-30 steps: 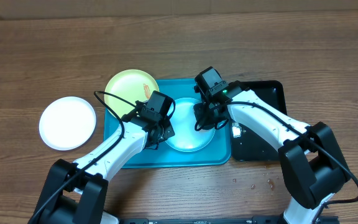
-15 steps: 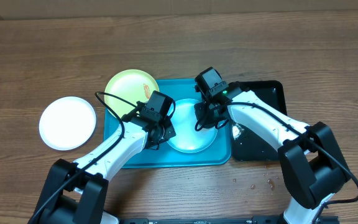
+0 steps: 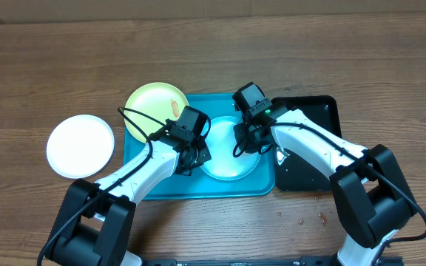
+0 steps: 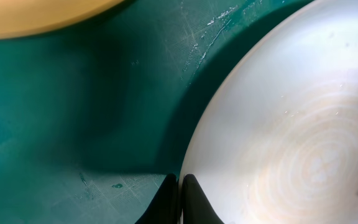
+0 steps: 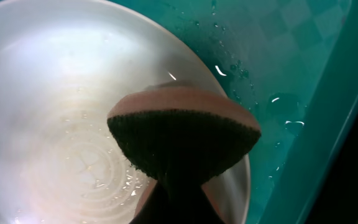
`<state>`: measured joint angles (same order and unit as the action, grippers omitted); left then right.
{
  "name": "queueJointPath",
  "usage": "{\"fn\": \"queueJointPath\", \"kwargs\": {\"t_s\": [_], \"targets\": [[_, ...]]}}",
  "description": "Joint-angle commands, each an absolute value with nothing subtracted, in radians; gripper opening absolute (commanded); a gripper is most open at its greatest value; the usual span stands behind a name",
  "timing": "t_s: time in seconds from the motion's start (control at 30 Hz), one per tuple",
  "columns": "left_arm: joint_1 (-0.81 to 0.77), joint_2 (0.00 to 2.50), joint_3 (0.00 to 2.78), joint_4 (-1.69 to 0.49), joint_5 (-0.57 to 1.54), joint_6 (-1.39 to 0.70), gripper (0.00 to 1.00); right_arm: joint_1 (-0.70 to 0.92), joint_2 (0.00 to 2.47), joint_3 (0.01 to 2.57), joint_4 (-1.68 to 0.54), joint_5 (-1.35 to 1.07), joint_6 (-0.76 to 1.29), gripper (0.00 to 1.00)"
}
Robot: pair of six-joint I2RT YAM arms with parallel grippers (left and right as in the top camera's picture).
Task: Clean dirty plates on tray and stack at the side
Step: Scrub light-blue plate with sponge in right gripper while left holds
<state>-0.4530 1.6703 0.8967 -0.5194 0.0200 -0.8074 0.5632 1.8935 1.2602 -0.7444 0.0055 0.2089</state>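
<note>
Scrubbing well needs the light blue plate (image 3: 228, 154) pinned while the sponge (image 5: 182, 134) circles its wet centre. Overhead, it lies in the tray (image 3: 150, 186) between both grippers. Left wrist: the left gripper (image 4: 179, 193) pinches its rim. Right wrist: the right gripper (image 5: 171, 204) clamps the sponge against the plate's right half

The left arm (image 3: 145, 167) and right arm (image 3: 310, 142) share white shells, black joints and thin looping black cables.
</note>
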Motion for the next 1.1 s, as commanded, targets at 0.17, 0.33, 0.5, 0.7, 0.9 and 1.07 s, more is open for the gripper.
{"fn": "queueJointPath", "kwargs": {"t_s": [0.17, 0.33, 0.5, 0.7, 0.9, 1.07], "targets": [[-0.459, 1.701, 0.899, -0.522, 0.031, -0.785, 0.04, 0.548, 1.877, 1.190, -0.673, 0.041, 0.210, 0.04], [-0.459, 1.701, 0.899, -0.523, 0.036, -0.785, 0.04, 0.533, 1.897, 1.182, -0.650, 0.040, 0.210, 0.04], [-0.459, 1.701, 0.899, -0.525, 0.038, -0.785, 0.04, 0.532, 1.953, 1.182, -0.623, -0.014, 0.209, 0.04], [-0.459, 1.701, 0.899, -0.522, 0.043, -0.785, 0.04, 0.538, 1.964, 1.182, -0.615, -0.142, 0.210, 0.04], [-0.459, 1.701, 0.899, -0.523, 0.043, -0.785, 0.04, 0.545, 1.964, 1.182, -0.619, -0.176, 0.210, 0.15], [-0.459, 1.701, 0.899, -0.523, 0.043, -0.785, 0.04, 0.551, 1.964, 1.182, -0.618, -0.205, 0.210, 0.15]]}}
